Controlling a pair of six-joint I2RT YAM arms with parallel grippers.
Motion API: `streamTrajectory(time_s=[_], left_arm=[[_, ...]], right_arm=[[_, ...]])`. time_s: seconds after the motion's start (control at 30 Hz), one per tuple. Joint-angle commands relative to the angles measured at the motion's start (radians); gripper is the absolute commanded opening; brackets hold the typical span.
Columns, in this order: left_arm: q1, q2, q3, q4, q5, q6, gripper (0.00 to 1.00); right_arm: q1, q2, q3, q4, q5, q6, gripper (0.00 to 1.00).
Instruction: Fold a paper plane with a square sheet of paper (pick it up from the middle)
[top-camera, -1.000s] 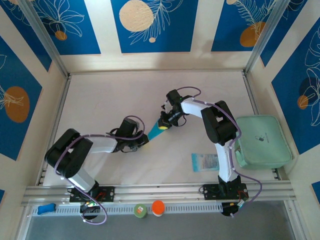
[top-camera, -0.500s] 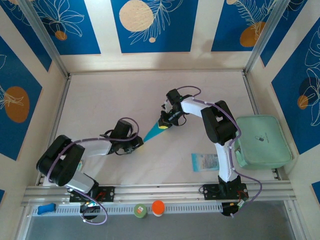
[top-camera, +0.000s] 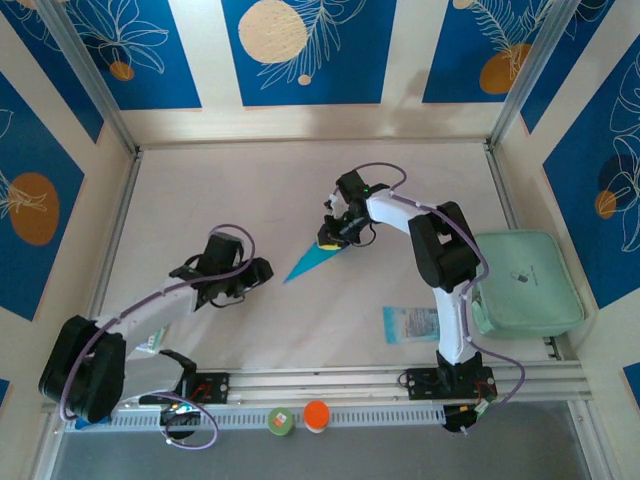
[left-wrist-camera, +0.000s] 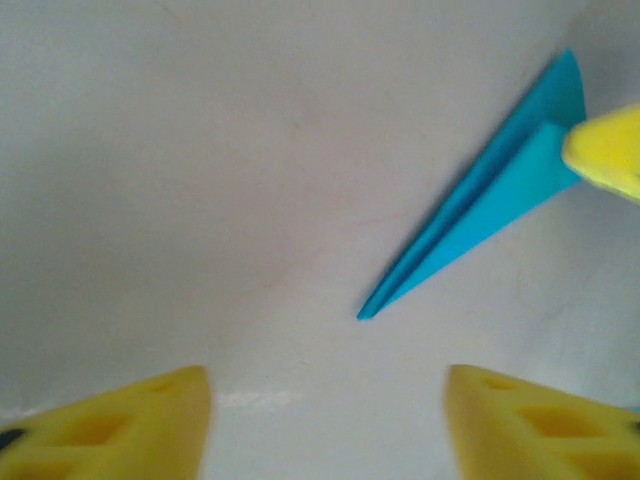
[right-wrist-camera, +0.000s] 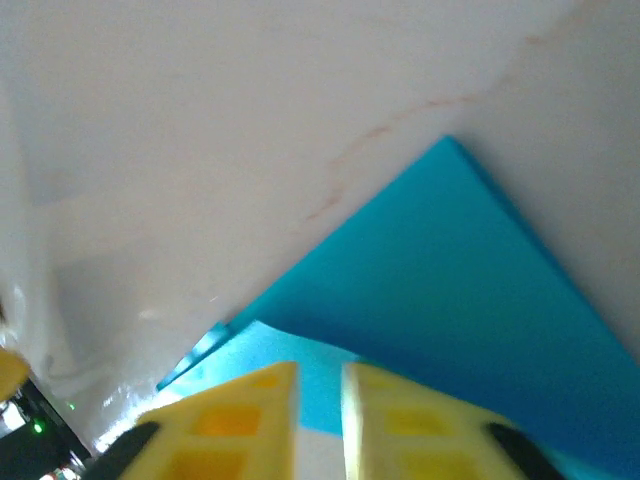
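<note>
Letting go of the sharp-tipped cyan paper plane (top-camera: 312, 262): left pincer (top-camera: 260, 272) gapes empty, right pincer (top-camera: 328, 240) barely parted, hold unclear; should lift straight.

Table (top-camera: 230, 190): carried everything listed below; the two arm bases stood along its near edge.
Paper plane (top-camera: 312, 261): lay flat near the middle of the table, tip toward the near left, wide end toward the far right.
Left gripper (top-camera: 260, 271): stood left of the plane's tip, near it but apart.
Right gripper (top-camera: 329, 239): sat at the plane's wide end, over its edge.
Packet (top-camera: 410, 323): lay near and right of the plane, well apart from it, just left of the right arm.
Box (top-camera: 527, 282): lay at the table's right edge, right of the right arm.
</note>
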Motion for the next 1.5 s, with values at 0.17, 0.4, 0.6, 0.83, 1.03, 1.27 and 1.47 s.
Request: streamTrajectory(time_s=[0.17,0.4,0.6,0.83,1.03,1.27,1.47], left_arm=[[0.071,-0.033,0.138,-0.190,-0.159,0.157,0.94],[0.115,-0.021,0.146,-0.129,-0.169,0.230,1.00],[0.127,-0.020,0.113,-0.061,-0.145,0.252,1.00],[0.143,-0.007,0.097,-0.072,-0.137,0.281,0.99],[0.150,0.000,0.091,-0.069,-0.130,0.281,0.99],[0.154,0.012,0.100,-0.063,-0.123,0.280,1.00],[0.157,0.021,0.099,-0.053,-0.115,0.269,0.99]], right_arm=[[0.079,-0.179,0.064,-0.173,0.236,0.106,0.43],[0.174,-0.117,0.155,-0.299,0.455,0.364,0.51],[0.233,0.007,0.307,-0.413,0.598,0.566,0.55],[0.252,0.128,0.428,-0.517,0.641,0.728,0.55],[0.254,0.181,0.466,-0.561,0.653,0.788,0.55],[0.258,0.167,0.415,-0.542,0.634,0.819,0.54],[0.258,0.152,0.399,-0.549,0.611,0.818,0.50]])
